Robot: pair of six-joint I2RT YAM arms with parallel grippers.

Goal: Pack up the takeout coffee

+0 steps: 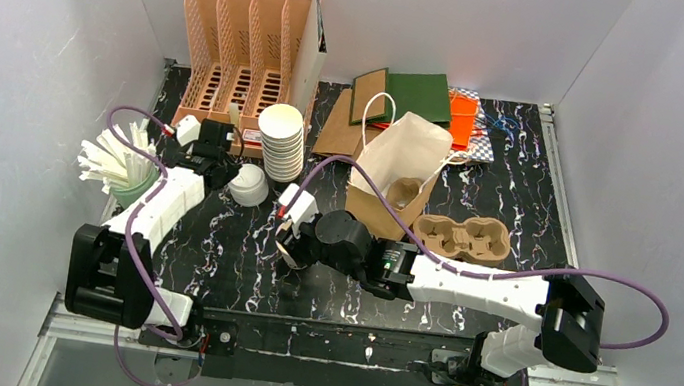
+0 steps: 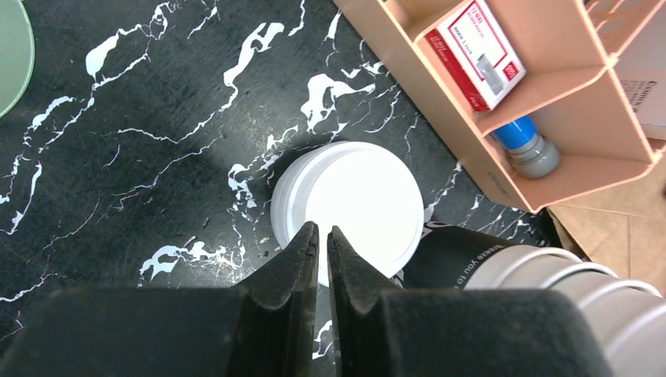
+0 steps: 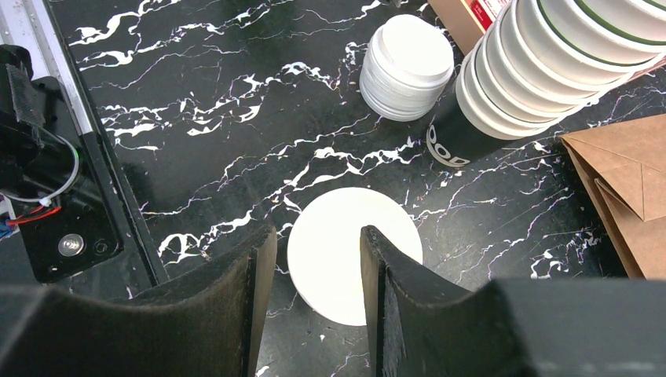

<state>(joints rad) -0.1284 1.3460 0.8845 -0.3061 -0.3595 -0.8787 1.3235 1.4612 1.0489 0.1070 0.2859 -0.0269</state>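
A round white lid top (image 3: 353,255), possibly a capped takeout coffee cup seen from above, sits on the black table. Its walls are hidden, so I cannot tell whether it is a loose lid. My right gripper (image 3: 318,232) is open just above it, one finger over the white top; in the top view it (image 1: 287,239) is left of the table's middle. My left gripper (image 2: 323,229) is shut and empty over a stack of loose white lids (image 2: 357,208), near the back left (image 1: 219,166). No green-walled capped cup shows.
A stack of lidless cups (image 1: 282,140) lies beside the lids. An orange rack (image 1: 242,48) stands at the back left. A brown paper bag (image 1: 403,161) and a pulp cup carrier (image 1: 463,238) lie to the right. A green holder of white sticks (image 1: 119,167) stands far left.
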